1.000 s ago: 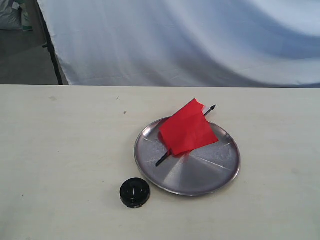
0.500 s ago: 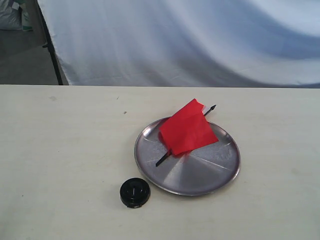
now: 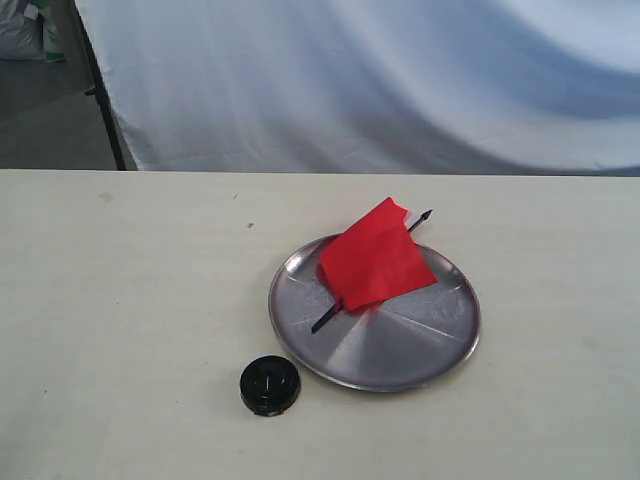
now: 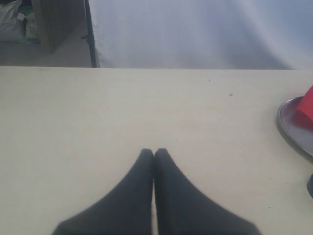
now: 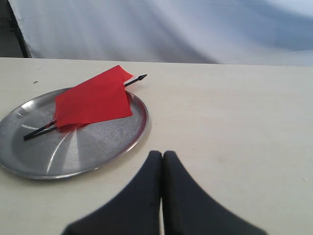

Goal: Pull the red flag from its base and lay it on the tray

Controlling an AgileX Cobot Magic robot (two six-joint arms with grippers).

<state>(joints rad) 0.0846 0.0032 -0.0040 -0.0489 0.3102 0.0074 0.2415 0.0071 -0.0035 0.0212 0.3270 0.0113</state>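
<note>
The red flag (image 3: 377, 257) lies flat on the steel tray (image 3: 420, 355), its black stick slanting across the plate with the pointed tip past the far rim. The same red flag (image 5: 93, 100) and tray (image 5: 98, 147) show in the right wrist view. The round black base (image 3: 269, 385) stands alone on the table, near the tray's front left rim. Neither gripper appears in the exterior view. My left gripper (image 4: 154, 152) is shut and holds nothing, off to the side of the tray (image 4: 289, 128). My right gripper (image 5: 162, 155) is shut and holds nothing, just outside the tray's rim.
The pale table top (image 3: 130, 300) stretches wide to the left of the tray. A white cloth backdrop (image 3: 380, 80) hangs behind the far table edge, with a dark stand leg (image 3: 100, 100) at the back left.
</note>
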